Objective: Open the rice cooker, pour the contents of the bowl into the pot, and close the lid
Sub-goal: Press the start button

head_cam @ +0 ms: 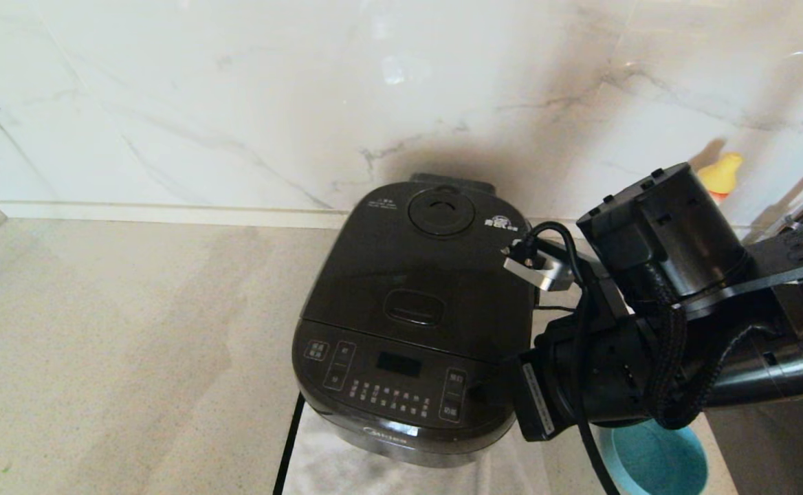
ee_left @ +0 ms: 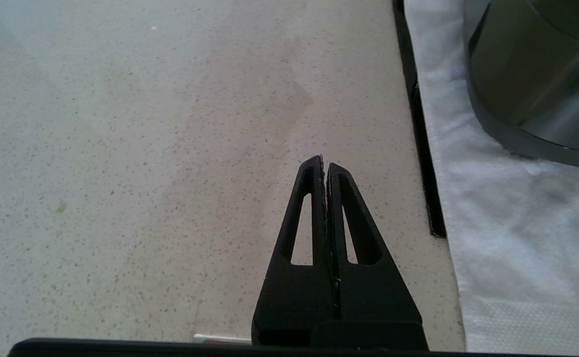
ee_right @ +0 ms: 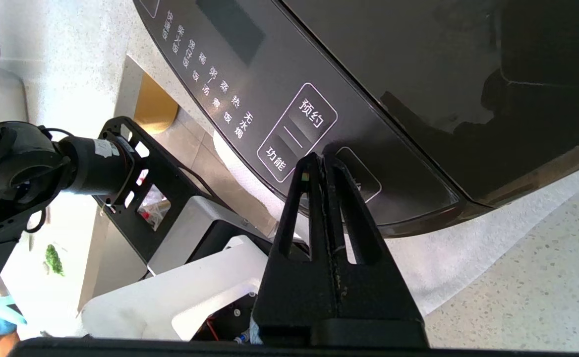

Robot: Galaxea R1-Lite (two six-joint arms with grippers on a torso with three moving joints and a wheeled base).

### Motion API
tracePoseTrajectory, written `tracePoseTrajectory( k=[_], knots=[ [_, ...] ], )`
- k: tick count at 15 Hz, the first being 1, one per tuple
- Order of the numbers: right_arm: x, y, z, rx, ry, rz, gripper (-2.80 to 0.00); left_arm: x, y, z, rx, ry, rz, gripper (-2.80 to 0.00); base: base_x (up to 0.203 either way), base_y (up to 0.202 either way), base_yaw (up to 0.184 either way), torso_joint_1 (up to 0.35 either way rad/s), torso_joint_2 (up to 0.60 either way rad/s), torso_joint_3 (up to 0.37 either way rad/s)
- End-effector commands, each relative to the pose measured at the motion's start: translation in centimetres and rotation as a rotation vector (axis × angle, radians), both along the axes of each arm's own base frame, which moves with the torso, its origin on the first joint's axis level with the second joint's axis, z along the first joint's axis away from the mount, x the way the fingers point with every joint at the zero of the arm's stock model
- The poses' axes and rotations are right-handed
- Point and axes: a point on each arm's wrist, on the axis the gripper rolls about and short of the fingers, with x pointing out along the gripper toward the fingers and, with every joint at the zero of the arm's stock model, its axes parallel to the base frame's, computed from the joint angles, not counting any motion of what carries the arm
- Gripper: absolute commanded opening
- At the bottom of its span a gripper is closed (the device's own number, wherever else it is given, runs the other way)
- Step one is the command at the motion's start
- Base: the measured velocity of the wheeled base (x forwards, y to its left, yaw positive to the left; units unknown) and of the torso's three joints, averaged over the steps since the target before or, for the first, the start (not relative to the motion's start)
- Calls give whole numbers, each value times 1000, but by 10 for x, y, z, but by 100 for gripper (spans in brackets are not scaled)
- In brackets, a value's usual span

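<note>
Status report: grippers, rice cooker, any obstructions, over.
Right gripper shut, at rice cooker front panel. Left gripper shut, parked over counter. Lid down. No obstructions seen.

Glossy black rice cooker [head_cam: 412,323], speckled countertop [head_cam: 133,357]

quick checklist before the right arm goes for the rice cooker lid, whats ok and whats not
1. Lid down on the rice cooker: ok, shut flat.
2. Oblong lid button unobstructed: ok.
3. Right gripper shut, fit for pressing: ok, it sits by the front panel's right end, not at the button.
4. Left gripper out of the way: ok, shut above bare counter.
5. Blue bowl within reach, contents: cannot tell, the arm hides much of it.
</note>
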Motion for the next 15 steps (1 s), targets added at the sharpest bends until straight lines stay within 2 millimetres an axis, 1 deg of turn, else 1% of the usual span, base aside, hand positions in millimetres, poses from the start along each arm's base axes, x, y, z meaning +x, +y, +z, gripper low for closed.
tracePoseTrajectory(
  k=[1,3,9,11,15],
  knots=[
    [0,-1,-5,-2,6,-4,-280,0,0,0,1,3,0,-280,0,0,0,0,0,0],
    [3,-2,-8,7,-3,-16,-280,0,0,0,1,3,0,-280,0,0,0,0,0,0],
    [4,-2,-5,17,-13,-18,-280,0,0,0,1,3,0,-280,0,0,0,0,0,0],
    [2,-4,6,47,-41,-23,-280,0,0,0,1,3,0,-280,0,0,0,0,0,0],
    [-2,-20,39,127,-136,-57,-280,0,0,0,1,2,0,-280,0,0,0,0,0,0]
  ],
)
